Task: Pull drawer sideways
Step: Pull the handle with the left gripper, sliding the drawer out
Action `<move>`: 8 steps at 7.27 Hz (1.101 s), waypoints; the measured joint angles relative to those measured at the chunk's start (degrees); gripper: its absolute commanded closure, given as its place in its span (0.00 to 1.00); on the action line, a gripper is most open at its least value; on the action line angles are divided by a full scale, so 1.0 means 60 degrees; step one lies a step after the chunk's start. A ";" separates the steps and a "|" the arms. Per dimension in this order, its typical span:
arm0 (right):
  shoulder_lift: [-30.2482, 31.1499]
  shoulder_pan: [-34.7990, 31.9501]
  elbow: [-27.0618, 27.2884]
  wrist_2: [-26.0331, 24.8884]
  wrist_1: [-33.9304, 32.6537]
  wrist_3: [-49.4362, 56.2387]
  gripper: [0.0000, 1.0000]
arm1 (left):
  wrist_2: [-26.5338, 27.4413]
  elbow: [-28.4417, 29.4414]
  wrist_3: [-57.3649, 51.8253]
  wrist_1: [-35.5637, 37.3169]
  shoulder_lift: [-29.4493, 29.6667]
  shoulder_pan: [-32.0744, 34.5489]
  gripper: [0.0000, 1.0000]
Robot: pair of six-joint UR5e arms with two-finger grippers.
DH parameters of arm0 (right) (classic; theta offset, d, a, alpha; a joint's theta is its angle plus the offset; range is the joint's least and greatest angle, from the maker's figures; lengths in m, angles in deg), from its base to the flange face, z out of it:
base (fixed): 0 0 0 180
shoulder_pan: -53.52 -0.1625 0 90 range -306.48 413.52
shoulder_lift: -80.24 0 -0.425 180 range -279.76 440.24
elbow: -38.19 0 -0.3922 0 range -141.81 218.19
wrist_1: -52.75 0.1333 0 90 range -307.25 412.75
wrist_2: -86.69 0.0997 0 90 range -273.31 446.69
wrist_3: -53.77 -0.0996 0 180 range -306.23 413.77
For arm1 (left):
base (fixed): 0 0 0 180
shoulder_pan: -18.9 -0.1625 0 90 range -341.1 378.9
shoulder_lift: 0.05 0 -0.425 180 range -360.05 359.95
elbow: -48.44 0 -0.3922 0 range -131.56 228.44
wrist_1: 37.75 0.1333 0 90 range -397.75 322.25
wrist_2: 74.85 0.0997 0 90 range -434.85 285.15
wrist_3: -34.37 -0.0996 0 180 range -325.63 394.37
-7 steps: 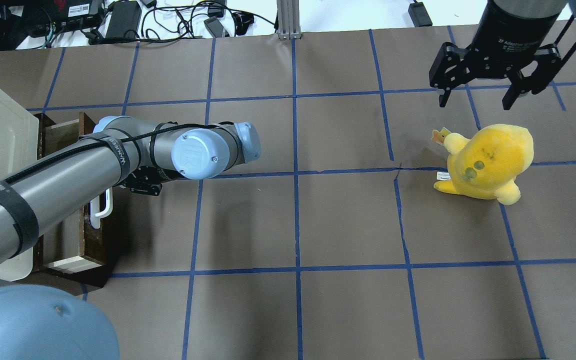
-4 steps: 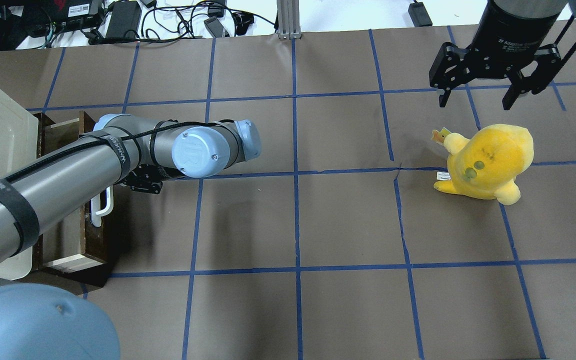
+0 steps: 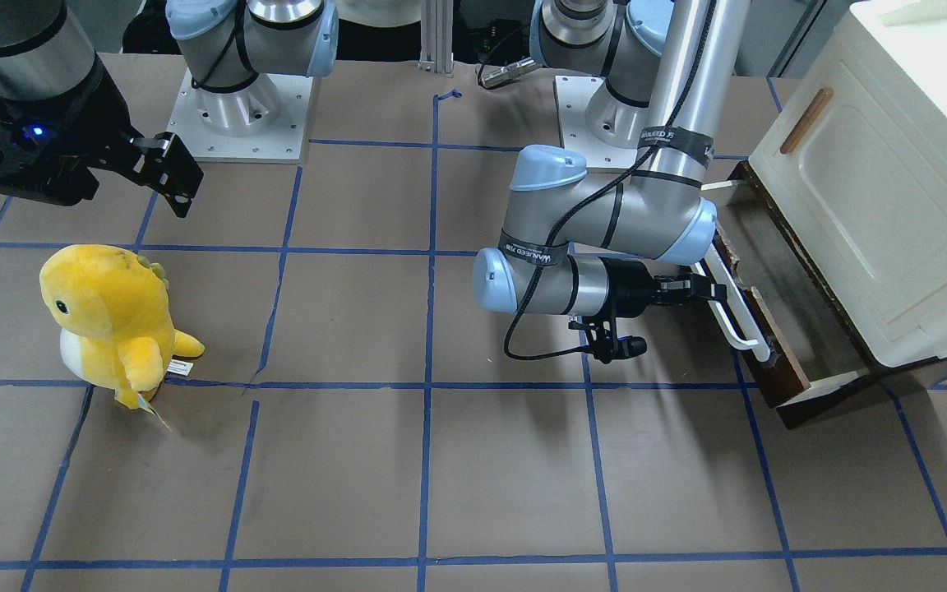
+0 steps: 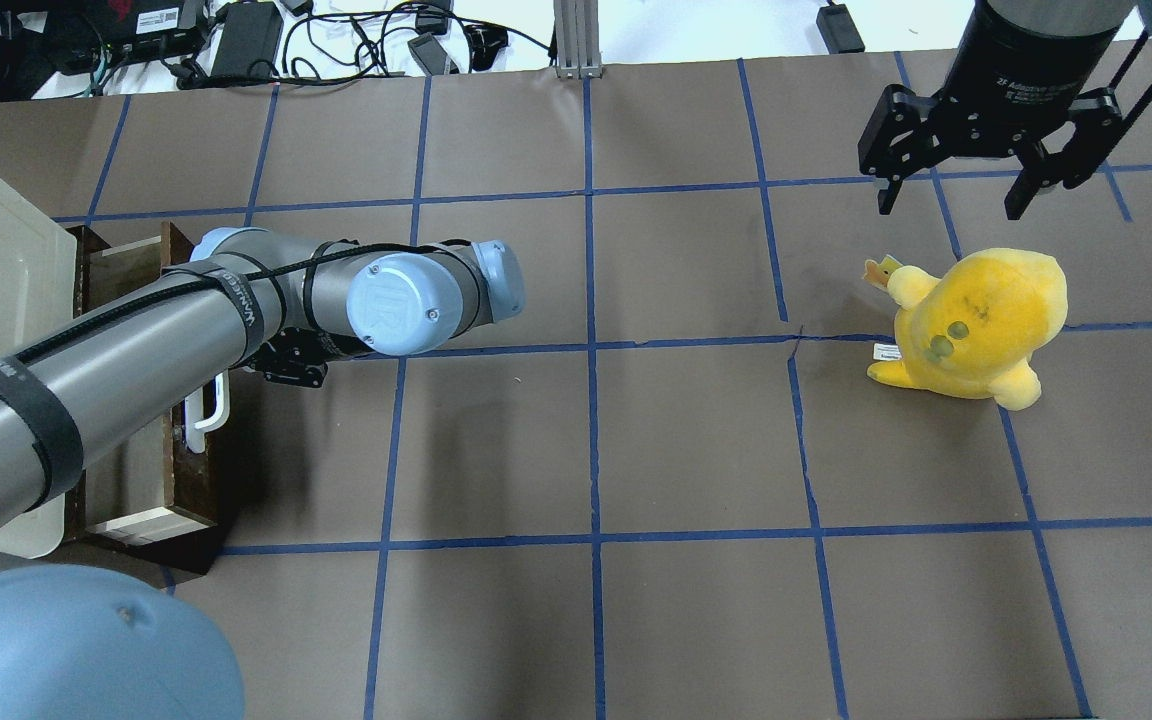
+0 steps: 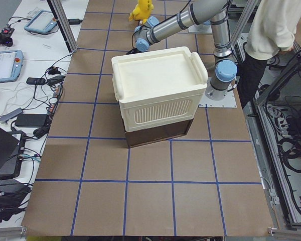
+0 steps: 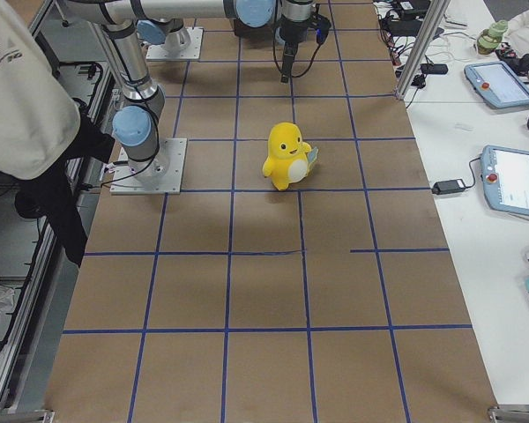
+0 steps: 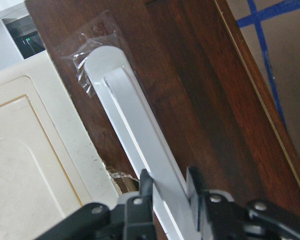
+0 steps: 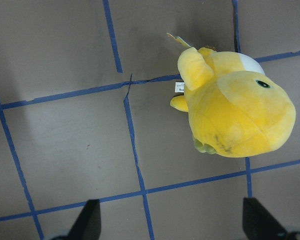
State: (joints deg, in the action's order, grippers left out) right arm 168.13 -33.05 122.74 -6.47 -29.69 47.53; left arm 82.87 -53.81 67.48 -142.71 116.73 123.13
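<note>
The drawer [image 3: 778, 362] has a dark brown wooden front and a long white bar handle [image 3: 735, 319]. It stands partly pulled out from under the cream cabinet [image 3: 876, 205]. My left gripper [image 3: 710, 291] is shut on the handle. In the left wrist view its fingers [image 7: 146, 186] sit on either side of the white bar [image 7: 135, 115]. In the overhead view the drawer [image 4: 194, 480] shows at the far left, and the arm hides the gripper. My right gripper [image 4: 951, 205] is open and empty, above the table behind the plush.
A yellow plush toy [image 4: 976, 320] stands on the right side of the brown table paper, below the right gripper [image 8: 170, 227]. Cables and power bricks [image 4: 246, 35] lie beyond the table's far edge. A person [image 5: 271, 25] stands by the robot base.
My left arm has shifted slightly right, away from the cabinet, with the handle in its grip, and the drawer has come out a little further. The right arm has not moved.
</note>
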 measured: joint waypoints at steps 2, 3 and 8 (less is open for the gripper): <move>0.0000 0.0000 0.0000 0.0000 0.0000 -0.0001 0.00 | -0.0019 0.0004 -0.0009 -0.0020 0.0007 0.0100 0.85; 0.0000 0.0000 0.0000 0.0000 0.0000 -0.0001 0.00 | -0.0020 0.0003 -0.0013 -0.0031 0.0013 0.0115 0.85; 0.0000 0.0001 0.0000 0.0000 0.0004 0.0000 0.00 | -0.0024 0.0034 -0.0127 -0.0046 0.0005 0.0298 0.43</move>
State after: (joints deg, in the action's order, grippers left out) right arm 168.13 -33.04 122.74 -6.47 -29.67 47.53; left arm 82.72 -53.61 66.72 -142.98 116.76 124.92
